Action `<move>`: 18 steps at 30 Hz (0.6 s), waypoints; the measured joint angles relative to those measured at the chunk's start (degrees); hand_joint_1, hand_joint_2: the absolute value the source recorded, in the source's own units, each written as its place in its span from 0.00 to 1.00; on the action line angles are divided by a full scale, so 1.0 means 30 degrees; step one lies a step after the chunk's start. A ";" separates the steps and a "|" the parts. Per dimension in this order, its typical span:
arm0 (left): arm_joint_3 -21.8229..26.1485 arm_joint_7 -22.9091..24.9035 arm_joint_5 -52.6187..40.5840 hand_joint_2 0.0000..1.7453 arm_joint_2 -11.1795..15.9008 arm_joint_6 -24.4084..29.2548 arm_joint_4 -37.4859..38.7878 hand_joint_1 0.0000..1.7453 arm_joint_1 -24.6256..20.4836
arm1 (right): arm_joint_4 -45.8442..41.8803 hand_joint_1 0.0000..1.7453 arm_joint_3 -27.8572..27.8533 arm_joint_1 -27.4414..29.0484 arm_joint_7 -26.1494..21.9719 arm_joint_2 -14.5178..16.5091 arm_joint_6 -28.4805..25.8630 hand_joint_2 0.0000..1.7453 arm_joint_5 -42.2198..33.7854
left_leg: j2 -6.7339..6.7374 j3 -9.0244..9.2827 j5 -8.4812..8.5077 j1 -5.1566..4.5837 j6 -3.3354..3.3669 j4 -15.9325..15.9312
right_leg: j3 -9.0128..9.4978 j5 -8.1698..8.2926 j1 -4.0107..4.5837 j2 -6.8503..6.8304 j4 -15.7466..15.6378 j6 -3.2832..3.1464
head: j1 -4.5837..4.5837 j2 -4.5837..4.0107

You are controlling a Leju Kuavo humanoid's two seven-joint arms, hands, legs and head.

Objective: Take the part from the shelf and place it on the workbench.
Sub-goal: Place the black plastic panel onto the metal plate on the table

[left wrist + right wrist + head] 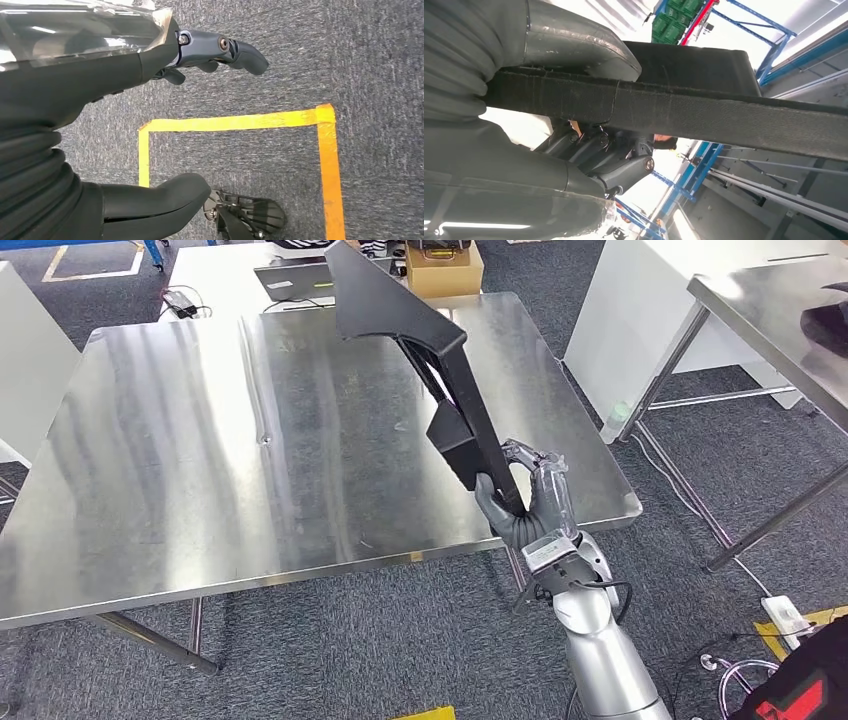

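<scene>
Here the right hand (528,502) grips the lower end of the part (420,350), a long, matte black piece with a slim bar that widens into a broad angular panel at its far end. The part stands steeply tilted above the counter (200,460), leaning from the hand at about 4 o'clock of the counter up toward 12 o'clock; whether any of it touches the steel I cannot tell. In the right wrist view the thick grey thumb (574,45) and the darker fingers (624,160) are clamped around the bar, whose edge has a coarse, woven-looking texture. The counter is a brushed stainless sheet with streaky reflections on thin metal legs. The left hand (125,125) hangs over grey carpet (300,30) marked with yellow tape (235,121), its fingers (235,50) apart and holding nothing.
</scene>
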 joint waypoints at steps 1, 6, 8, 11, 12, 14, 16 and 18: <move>0.0005 -0.0015 0.0000 1.00 -0.0009 -0.0024 0.0011 0.00 0.0012 | 0.0077 1.00 0.0040 -0.0093 0.0078 -0.0046 -0.0062 1.00 0.0102 | -0.0025 0.0157 -0.0155 -0.0011 -0.0064 0.0003 | 0.0524 0.0789 -0.0018 -0.0030 -0.1459 0.0131 | 0.0009 0.0000; 0.0011 -0.0268 -0.0029 1.00 -0.0018 -0.0235 0.0066 0.00 -0.0018 | 0.0524 1.00 0.0475 -0.0753 0.0533 -0.0229 -0.1382 1.00 0.1403 | -0.0035 0.0450 -0.0885 -0.0128 -0.0531 0.0067 | 0.1720 0.1605 -0.0025 -0.0052 -0.3978 -0.0594 | -0.0045 0.0000; 0.0008 -0.0375 -0.0069 1.00 -0.0029 -0.0279 0.0082 0.00 -0.0010 | 0.0668 1.00 0.0593 -0.1024 0.1130 -0.0393 -0.2312 1.00 0.2495 | 0.0019 0.0313 -0.1242 -0.0030 -0.0785 0.0621 | 0.1929 0.1483 -0.0106 -0.0031 -0.4044 -0.0897 | -0.0079 0.0000; 0.0004 -0.0554 -0.0168 1.00 -0.0089 -0.0315 0.0142 0.00 0.0022 | 0.1265 1.00 0.0745 -0.1573 0.2582 -0.0734 -0.4219 1.00 0.5167 | 0.0075 -0.1574 -0.2558 0.0149 -0.1130 0.3977 | 0.2274 0.1214 -0.0191 -0.0053 -0.4082 -0.1231 | -0.0168 0.0000; 0.0002 -0.0612 -0.0195 1.00 -0.0102 -0.0330 0.0166 0.00 0.0049 | 0.1685 1.00 0.0783 -0.1768 0.2978 -0.0891 -0.4747 1.00 0.6025 | 0.0080 -0.2420 -0.2812 0.0209 -0.1207 0.5133 | 0.2372 0.1115 -0.0191 -0.0051 -0.4081 -0.1257 | -0.0168 0.0000; -0.0002 -0.0690 -0.0228 1.00 -0.0113 -0.0366 0.0206 0.00 0.0125 | 0.2754 1.00 0.0849 -0.2118 0.3416 -0.1270 -0.5429 1.00 0.7212 | 0.0108 -0.3383 -0.2204 0.0307 -0.1293 0.5719 | 0.2652 0.0867 -0.0210 -0.0028 -0.4078 -0.1199 | -0.0168 0.0000; 0.0000 -0.0712 -0.0261 1.00 -0.0095 -0.0412 0.0222 0.00 0.0187 | 0.3719 1.00 0.0942 -0.2447 0.3620 -0.1563 -0.5731 1.00 0.7988 | 0.0154 -0.2876 -0.0335 0.0363 -0.1242 0.3546 | 0.3003 0.0581 -0.0251 0.0012 -0.4088 -0.1065 | -0.0168 0.0000; -0.0002 -0.0714 -0.0332 1.00 -0.0051 -0.0485 0.0253 0.00 0.0204 | 0.4679 1.00 0.1131 -0.2916 0.4118 -0.1783 -0.6252 1.00 0.9208 | 0.0163 -0.2004 0.0879 0.0306 -0.1082 0.1274 | 0.3269 0.0302 -0.0173 0.0063 -0.4089 -0.0844 | -0.0182 0.0000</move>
